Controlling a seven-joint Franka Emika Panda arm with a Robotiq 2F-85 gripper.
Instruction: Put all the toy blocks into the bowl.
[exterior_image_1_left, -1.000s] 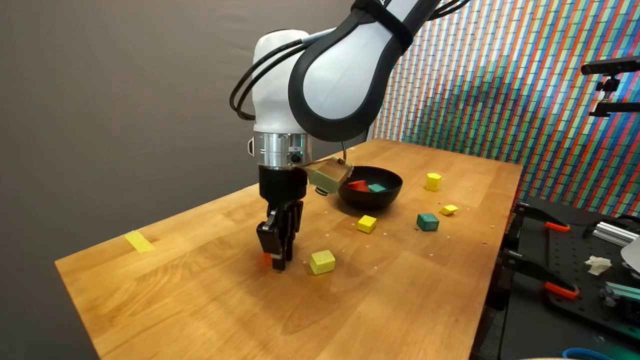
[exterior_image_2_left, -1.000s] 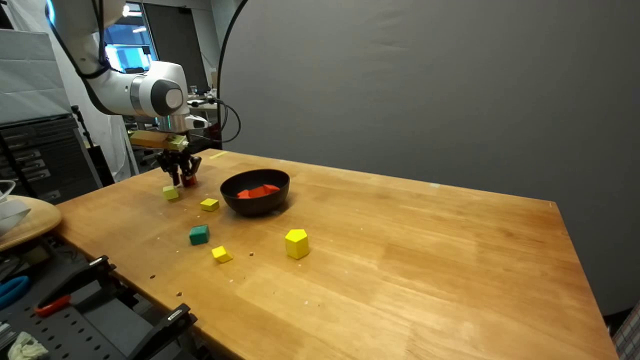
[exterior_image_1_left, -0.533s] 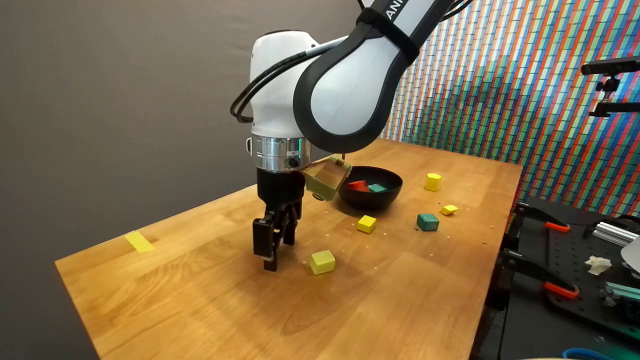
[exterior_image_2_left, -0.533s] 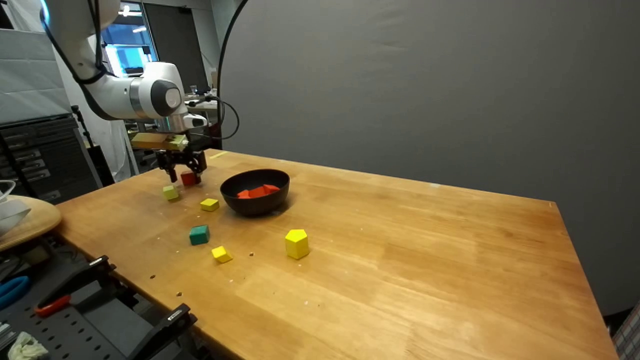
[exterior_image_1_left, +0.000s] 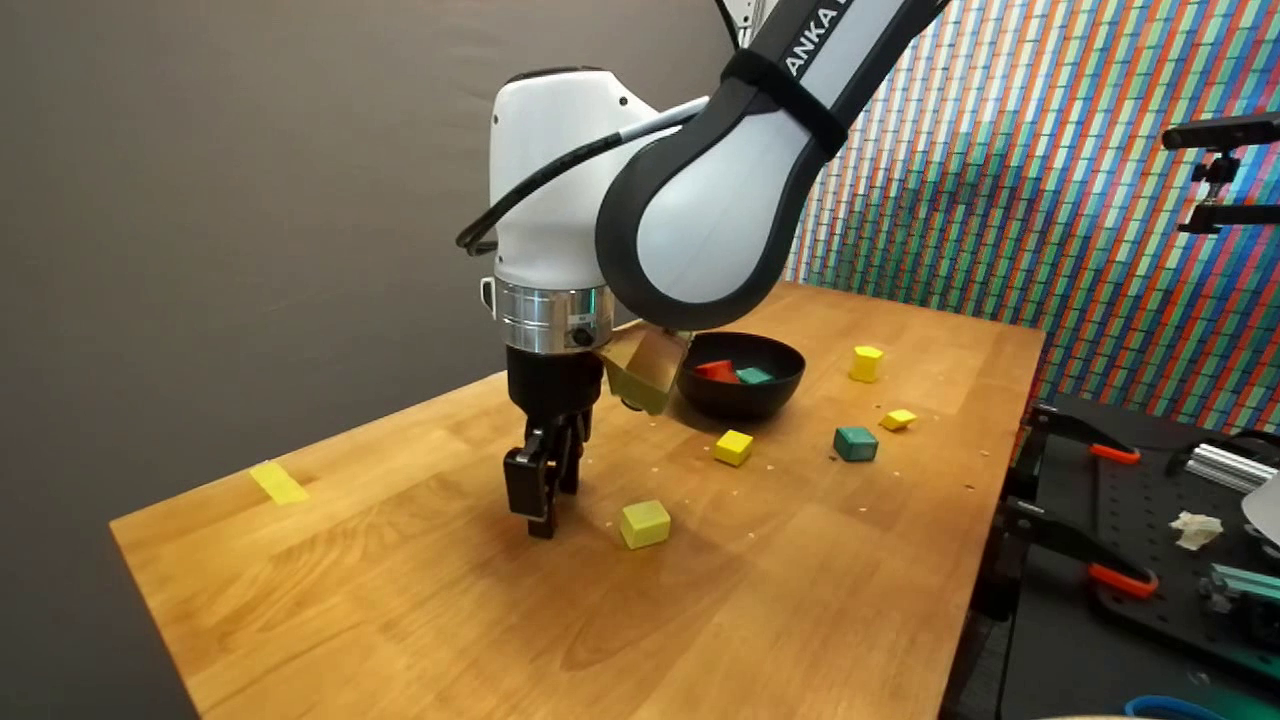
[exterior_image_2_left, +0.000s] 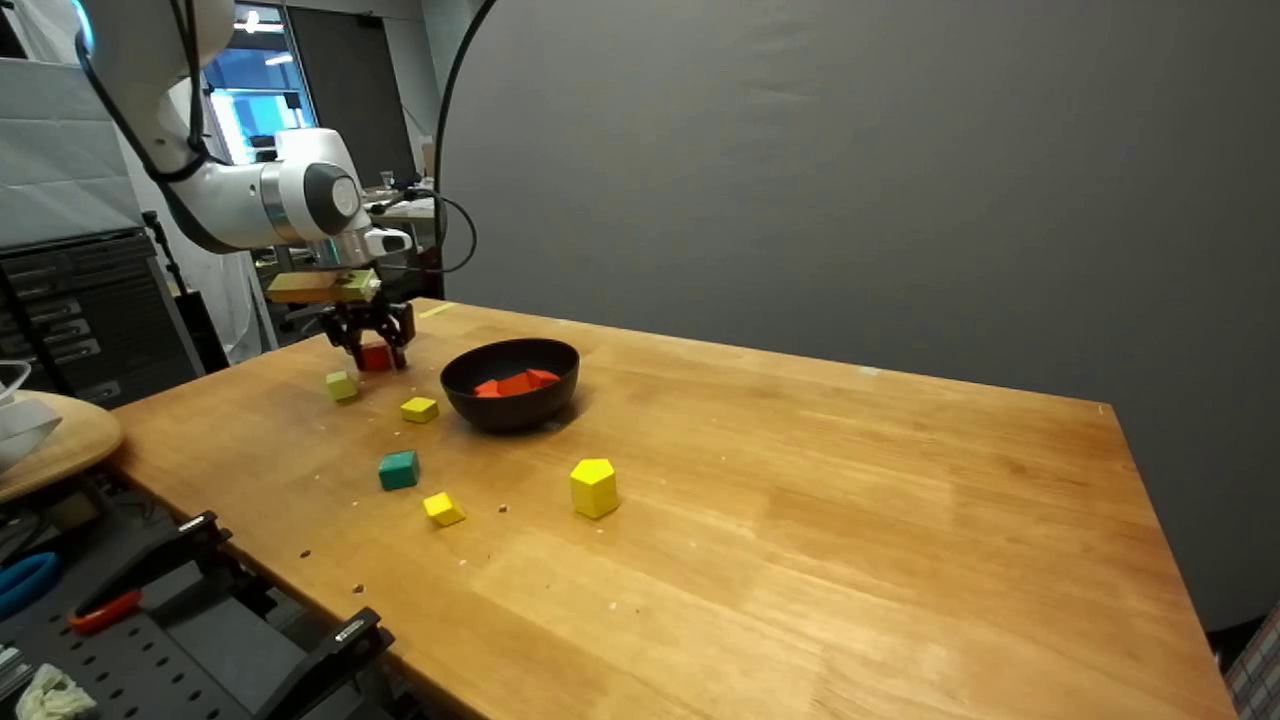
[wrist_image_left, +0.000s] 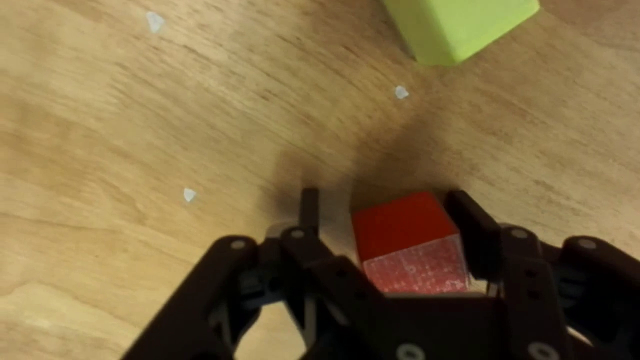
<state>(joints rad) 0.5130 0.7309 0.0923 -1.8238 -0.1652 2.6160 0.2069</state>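
One red block (wrist_image_left: 407, 240) sits off-centre, ungripped, between my wide-parted jaws; closing, I could twist it through uneven contact.

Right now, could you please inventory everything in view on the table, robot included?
bowl: one, black, on table
red block in bowl: at least one, red, inside
teal block in bowl: one visible, teal, inside
loose teal block: one, teal, on table
pale block: one, yellow-green, on table
loose red block: one, red, near pale block
yellow blocks: three, yellow, on table, one nearest bowl
flat strip: one, yellow, at table edge
pale specks: several, whitish, on table
pincer: one, black, open, straddling loose red block
arm: one, mostly white, above table
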